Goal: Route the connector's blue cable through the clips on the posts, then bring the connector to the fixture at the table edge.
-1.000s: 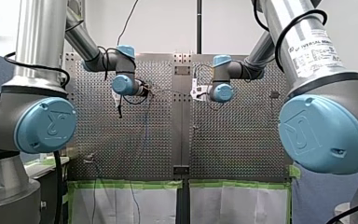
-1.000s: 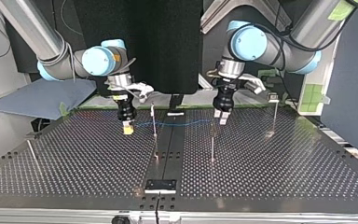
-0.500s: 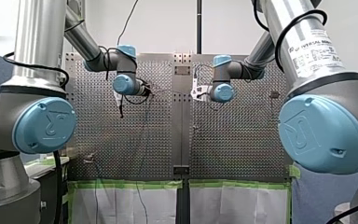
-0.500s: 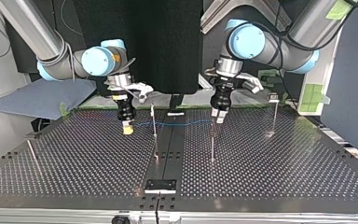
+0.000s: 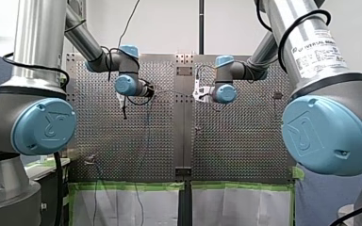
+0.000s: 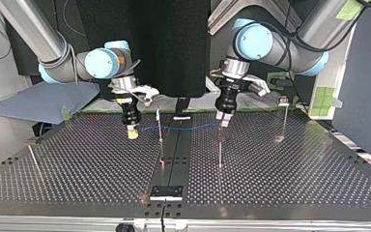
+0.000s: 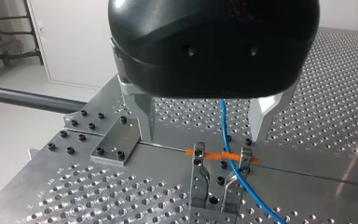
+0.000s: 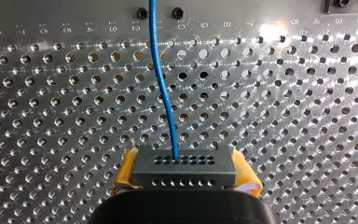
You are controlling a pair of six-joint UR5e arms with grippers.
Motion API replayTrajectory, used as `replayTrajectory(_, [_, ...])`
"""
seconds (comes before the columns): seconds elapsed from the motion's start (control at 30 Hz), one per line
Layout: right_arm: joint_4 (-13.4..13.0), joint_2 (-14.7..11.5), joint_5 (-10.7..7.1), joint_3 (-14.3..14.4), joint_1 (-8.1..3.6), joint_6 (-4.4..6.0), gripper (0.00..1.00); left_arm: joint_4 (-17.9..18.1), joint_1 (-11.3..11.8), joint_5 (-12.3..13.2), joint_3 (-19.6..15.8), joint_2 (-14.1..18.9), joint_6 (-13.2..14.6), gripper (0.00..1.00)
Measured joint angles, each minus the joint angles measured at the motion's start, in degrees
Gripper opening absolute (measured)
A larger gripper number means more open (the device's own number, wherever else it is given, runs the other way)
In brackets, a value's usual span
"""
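- Connector (image 8: pixel 184 169) sits pinched between the yellow pads (image 8: pixel 125 175) of my right gripper (image 6: pixel 132 131), with its holed face turned to the wrist camera.
- You can see the blue cable (image 8: pixel 164 84) leave one of those holes and run ahead of the gripper over the perforated plate.
- In the top view that gripper points straight down, above the table and just beside a thin post (image 6: pixel 160 126). Its forearm comes in from the view's upper left.
- My left gripper (image 7: pixel 202 137) has its metal fingers (image 7: pixel 145 112) spread wide, and the cable passes between them without touching either one.
- Just under those fingers stands a clip (image 7: pixel 219 182) with an orange band (image 7: pixel 205 153). The cable crosses the band between the clip's two prongs.
- In the top view you find this gripper pointing straight down too, right over a second post (image 6: pixel 220 150). Its forearm comes in from the upper right.
- Between the two grippers the cable hangs almost level above the table.
- The fixture (image 6: pixel 166 192) lies at the table's near edge in the top view, well apart from the connector.
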Motion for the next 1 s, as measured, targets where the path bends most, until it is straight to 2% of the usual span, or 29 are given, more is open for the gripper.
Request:
replayTrajectory(0.23, [0.1,0.0,-0.02,0.0,-0.04,-0.01,0.0,0.0,-0.1,-0.3,-0.3,0.0,0.4,1.0])
replayTrajectory(0.47, [0.2,0.0,-0.04,0.0,-0.11,0.01,0.0,0.5,-0.6,-2.1,-0.8,0.0,2.0,1.0])
replayTrajectory(0.7, [0.1,0.0,0.0,0.0,-0.15,0.07,0.0,0.7,-2.4,-4.0,-0.8,-0.1,3.2,1.0])
replayTrajectory(1.0, [0.0,0.0,0.0,0.0,-0.14,0.1,0.0,1.1,-4.4,-5.5,0.4,-0.6,2.9,1.0])
